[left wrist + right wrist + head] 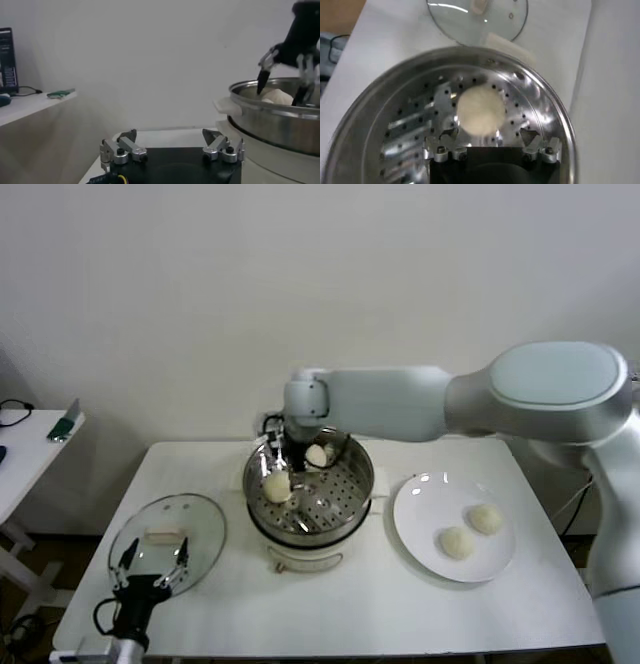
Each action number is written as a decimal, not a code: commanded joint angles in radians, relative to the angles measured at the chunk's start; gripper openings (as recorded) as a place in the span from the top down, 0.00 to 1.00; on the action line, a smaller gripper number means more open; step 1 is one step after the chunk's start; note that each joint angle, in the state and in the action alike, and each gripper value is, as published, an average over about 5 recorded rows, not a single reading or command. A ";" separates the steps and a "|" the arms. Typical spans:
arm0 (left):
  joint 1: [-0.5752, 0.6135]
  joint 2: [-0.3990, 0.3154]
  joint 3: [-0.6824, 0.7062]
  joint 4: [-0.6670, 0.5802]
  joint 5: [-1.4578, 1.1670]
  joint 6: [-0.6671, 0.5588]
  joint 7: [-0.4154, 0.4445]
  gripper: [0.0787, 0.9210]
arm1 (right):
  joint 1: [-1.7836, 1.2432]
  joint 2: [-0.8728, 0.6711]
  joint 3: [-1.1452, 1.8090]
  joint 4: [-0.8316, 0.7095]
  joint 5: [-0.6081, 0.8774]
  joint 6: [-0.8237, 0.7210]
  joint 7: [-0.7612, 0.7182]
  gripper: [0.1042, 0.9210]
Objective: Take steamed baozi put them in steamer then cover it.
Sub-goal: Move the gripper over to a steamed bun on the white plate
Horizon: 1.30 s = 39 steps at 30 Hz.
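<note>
The steamer [352, 494] is a shiny perforated steel basket on a cream pot base at the table's middle. Two baozi lie in it, one at the near left [277, 486] and one at the back [317, 455]. Two more baozi [456, 542] [486, 518] lie on the white plate [415, 514] to the right. My right gripper [288, 464] hangs open just above the near-left baozi [480, 109], which rests on the steamer floor [410, 125] between and beyond the fingertips [530, 136]. My left gripper [150, 569] is open and empty at the front left, over the glass lid [205, 519].
The glass lid with a cream handle [166, 535] lies flat left of the steamer and also shows in the right wrist view [470, 20]. A side table [25, 444] with small items stands far left. The left wrist view shows the steamer wall [270, 117] close by.
</note>
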<state>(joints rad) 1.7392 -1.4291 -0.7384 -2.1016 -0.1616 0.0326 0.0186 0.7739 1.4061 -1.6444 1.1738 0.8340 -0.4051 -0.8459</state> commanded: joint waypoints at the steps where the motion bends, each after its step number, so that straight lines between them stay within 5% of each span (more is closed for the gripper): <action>1: 0.001 0.002 0.002 -0.001 0.003 0.000 0.000 0.12 | 0.301 -0.483 -0.199 0.265 -0.024 0.165 -0.213 0.12; 13: -0.007 0.000 0.012 0.007 0.012 0.003 0.003 0.12 | 0.003 -0.789 -0.162 0.347 -0.350 0.097 -0.084 0.12; 39: 0.013 -0.019 0.008 0.015 0.021 -0.005 0.004 0.12 | -0.478 -0.757 0.191 0.166 -0.506 0.017 0.027 0.12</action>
<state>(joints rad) 1.7502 -1.4487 -0.7302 -2.0870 -0.1415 0.0277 0.0221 0.4483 0.6630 -1.5559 1.3865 0.3793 -0.3721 -0.8491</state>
